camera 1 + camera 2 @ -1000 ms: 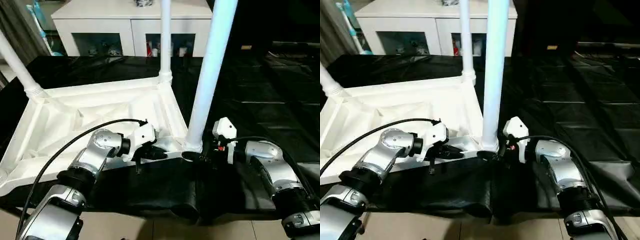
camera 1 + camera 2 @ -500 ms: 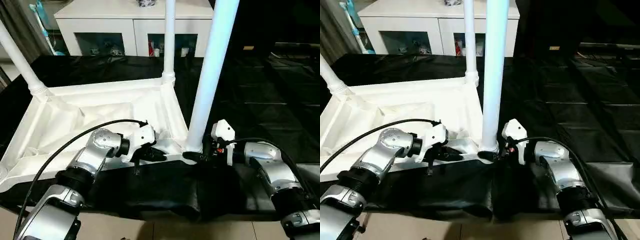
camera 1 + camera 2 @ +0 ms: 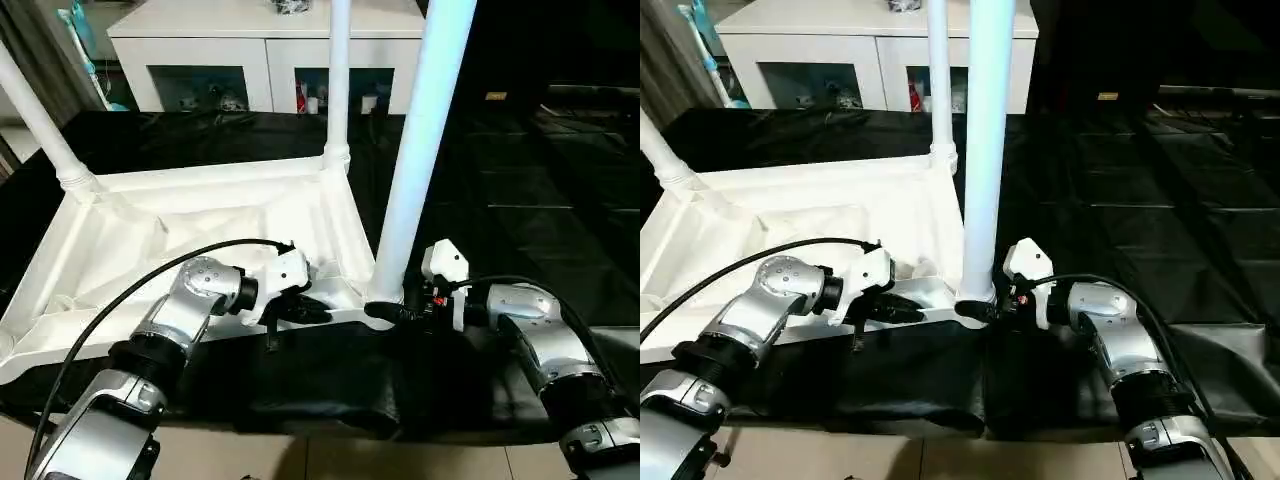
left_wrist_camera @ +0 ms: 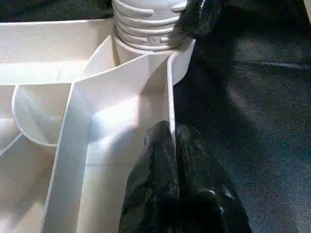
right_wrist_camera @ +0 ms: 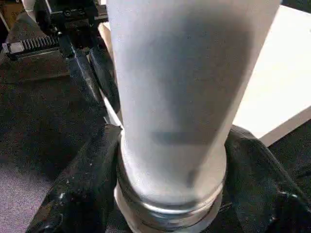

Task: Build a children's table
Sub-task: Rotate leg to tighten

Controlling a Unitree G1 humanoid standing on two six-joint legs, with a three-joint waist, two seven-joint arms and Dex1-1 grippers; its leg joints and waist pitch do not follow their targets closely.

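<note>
The children's table top (image 3: pixel 200 240) lies upside down on the black-covered table (image 3: pixel 520 180). The left hand (image 3: pixel 305 307) is clenched on its near rim, just beside the corner socket. The right hand (image 3: pixel 392 312) grasps the base of the near leg (image 3: pixel 415 150), which stands upright in that socket, between both hands.

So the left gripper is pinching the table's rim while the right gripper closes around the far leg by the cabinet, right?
Not quite. The right gripper closes around the nearest leg, at the tabletop's near corner, as the right wrist view shows. The left gripper does pinch the rim.
</note>
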